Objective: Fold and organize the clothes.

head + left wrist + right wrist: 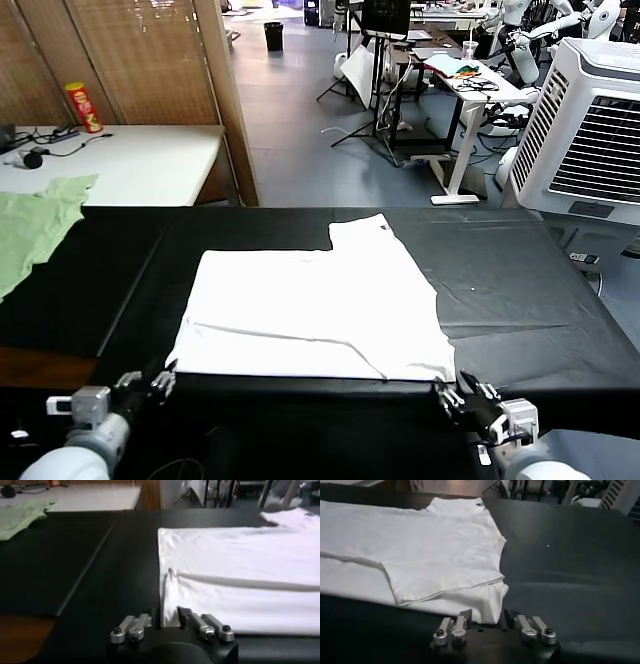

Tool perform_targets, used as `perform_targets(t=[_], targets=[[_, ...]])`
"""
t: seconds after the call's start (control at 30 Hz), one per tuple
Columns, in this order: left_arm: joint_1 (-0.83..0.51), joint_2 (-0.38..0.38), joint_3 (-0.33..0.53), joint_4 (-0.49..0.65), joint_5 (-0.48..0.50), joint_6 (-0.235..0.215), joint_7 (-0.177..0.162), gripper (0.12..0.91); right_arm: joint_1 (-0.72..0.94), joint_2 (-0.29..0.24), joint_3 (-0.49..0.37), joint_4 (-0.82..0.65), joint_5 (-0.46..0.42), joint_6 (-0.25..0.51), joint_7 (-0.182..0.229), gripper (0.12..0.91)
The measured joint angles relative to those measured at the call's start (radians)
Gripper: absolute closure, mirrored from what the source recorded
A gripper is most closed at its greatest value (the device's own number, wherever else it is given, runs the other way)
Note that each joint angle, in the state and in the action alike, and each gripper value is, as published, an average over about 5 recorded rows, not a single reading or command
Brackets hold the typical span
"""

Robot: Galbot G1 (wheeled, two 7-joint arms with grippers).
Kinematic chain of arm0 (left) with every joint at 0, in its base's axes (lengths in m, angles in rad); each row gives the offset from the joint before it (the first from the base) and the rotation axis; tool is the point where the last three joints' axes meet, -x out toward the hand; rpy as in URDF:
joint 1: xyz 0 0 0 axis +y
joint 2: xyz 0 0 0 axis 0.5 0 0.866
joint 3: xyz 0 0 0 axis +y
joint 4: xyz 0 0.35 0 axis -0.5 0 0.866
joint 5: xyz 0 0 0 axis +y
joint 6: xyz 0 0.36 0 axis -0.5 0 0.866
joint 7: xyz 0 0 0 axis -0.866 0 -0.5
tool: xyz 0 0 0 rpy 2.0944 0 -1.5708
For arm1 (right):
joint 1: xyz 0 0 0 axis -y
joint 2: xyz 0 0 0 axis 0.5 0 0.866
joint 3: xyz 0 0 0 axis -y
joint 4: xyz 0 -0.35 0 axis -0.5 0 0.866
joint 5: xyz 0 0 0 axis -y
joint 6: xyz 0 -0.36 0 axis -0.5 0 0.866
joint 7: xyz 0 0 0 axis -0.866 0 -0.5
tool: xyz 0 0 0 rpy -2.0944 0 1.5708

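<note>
The white T-shirt (310, 310) lies flat and partly folded on the black table (520, 300), one sleeve sticking out at the far side. No print shows. My left gripper (160, 385) is at the shirt's near left corner; in the left wrist view (167, 617) its fingers are open with the shirt's (240, 570) corner edge between them. My right gripper (455, 392) is at the near right corner; in the right wrist view (486, 617) its fingers are open around the shirt's (420, 545) hanging corner.
A pale green garment (35, 225) lies at the table's far left. Behind it stands a white table (130, 165) with a red can (83, 106) and cables. A white air cooler (590, 130) stands at the far right.
</note>
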Motion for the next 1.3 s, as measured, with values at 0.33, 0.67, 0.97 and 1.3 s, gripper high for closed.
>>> perform_targets(t=[0.33, 0.67, 0.97, 1.3], targets=[[-0.091, 0.002, -0.055, 0.006, -0.075, -0.004, 0.042, 0.232, 0.148, -0.054, 0.013, -0.023, 0.122, 0.078, -0.006, 0.227], [-0.452, 0.069, 0.094, 0.196, -0.179, 0.006, -0.042, 0.232, 0.588, -0.098, -0.131, -0.365, 0.140, 0.119, 0.082, 0.227], [-0.794, 0.078, 0.285, 0.482, -0.220, 0.015, -0.036, 0.232, 0.933, -0.068, -0.313, -0.739, 0.172, 0.122, 0.076, 0.227], [-1.058, 0.026, 0.454, 0.798, -0.182, 0.027, 0.021, 0.232, 1.199, -0.027, -0.455, -1.085, 0.182, 0.128, 0.009, 0.227]])
